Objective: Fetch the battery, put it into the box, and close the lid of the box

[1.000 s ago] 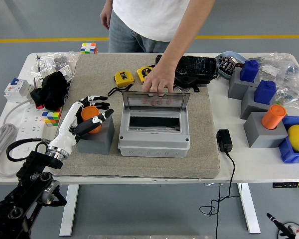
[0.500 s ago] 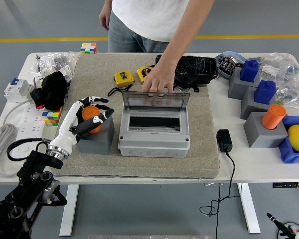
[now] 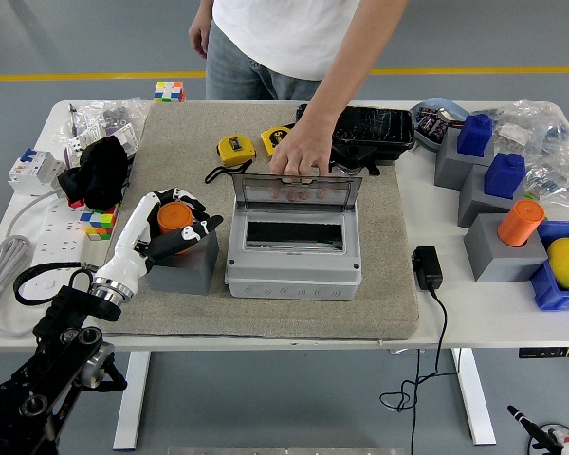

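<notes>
Upright, the orange battery (image 3: 174, 219) stands left of centre in the frame, long axis vertical, on a grey block (image 3: 182, 268). Around it curl the fingers of the left hand (image 3: 175, 227), grasping its sides from the left. Just right, the grey box (image 3: 294, 246) has its clear lid (image 3: 297, 191) raised, held by a person's hand (image 3: 302, 154).

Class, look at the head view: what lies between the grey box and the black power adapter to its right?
Nothing lies there. In the head view only bare beige mat and then white table separate the grey box from the power adapter.
</notes>
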You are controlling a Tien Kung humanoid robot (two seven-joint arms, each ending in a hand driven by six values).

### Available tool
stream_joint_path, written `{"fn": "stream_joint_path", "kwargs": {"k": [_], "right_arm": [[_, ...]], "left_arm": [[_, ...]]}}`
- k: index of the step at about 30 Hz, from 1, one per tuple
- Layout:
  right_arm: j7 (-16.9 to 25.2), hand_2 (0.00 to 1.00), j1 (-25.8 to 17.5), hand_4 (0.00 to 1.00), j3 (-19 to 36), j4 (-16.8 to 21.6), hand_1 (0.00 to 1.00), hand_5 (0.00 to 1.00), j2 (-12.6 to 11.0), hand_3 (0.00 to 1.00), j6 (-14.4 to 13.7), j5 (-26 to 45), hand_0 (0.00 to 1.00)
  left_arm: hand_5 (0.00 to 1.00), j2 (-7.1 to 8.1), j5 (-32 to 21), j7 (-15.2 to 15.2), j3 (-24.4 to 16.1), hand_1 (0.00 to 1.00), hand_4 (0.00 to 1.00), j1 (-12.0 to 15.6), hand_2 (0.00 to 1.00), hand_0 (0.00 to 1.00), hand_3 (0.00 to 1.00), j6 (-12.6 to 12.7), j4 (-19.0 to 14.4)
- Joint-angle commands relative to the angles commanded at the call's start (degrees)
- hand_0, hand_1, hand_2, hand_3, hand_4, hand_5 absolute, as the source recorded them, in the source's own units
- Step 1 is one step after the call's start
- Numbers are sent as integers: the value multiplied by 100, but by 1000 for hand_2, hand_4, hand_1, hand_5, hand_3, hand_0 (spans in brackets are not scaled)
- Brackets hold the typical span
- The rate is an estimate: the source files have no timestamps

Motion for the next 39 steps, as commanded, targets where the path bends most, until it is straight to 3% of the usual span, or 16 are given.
{"fn": "stream_joint_path", "kwargs": {"k": [4, 5, 16, 17, 28, 29, 34, 35, 39], "right_arm": [[1, 804, 2, 998, 8, 0, 854, 998, -5, 845, 0, -4, 881], [2, 804, 2, 998, 6, 0, 854, 998, -6, 844, 0, -2, 881], [7, 804, 2, 998, -52, 0, 854, 998, -10, 844, -2, 47, 879], [5, 804, 0, 998, -48, 0, 854, 998, -12, 844, -2, 42, 881], [7, 804, -9, 998, -93, 0, 854, 998, -12, 844, -3, 76, 881], [8, 804, -5, 998, -90, 0, 854, 998, -13, 844, -3, 75, 882], [3, 804, -1, 998, -40, 0, 854, 998, -16, 844, -2, 41, 882], [4, 804, 0, 998, -39, 0, 854, 998, -18, 844, -3, 42, 881], [4, 804, -1, 998, -38, 0, 854, 998, -17, 844, -3, 45, 881]], "left_arm": [[99, 5, 54, 3, -54, 545, 998, -10, 433, 387, 474, 57, 43], [2, 5, 66, 5, -62, 514, 998, -8, 429, 360, 463, 69, 43], [2, -5, 118, -21, -56, 470, 998, -5, 399, 322, 438, 314, 84], [2, -6, 113, -25, -46, 345, 998, -1, 318, 202, 344, 330, 82], [2, -29, -40, -68, 45, 297, 998, -9, 289, 187, 317, 502, 57], [2, -32, -47, -69, 49, 223, 998, -15, 231, 173, 245, 519, 59], [2, -38, -52, -63, 59, 223, 998, -29, 231, 173, 245, 589, 66], [2, -38, -51, -63, 62, 140, 936, -31, 169, 114, 174, 609, 65], [2, -39, -79, -66, 65, 140, 936, -32, 169, 114, 174, 655, 59]]}}
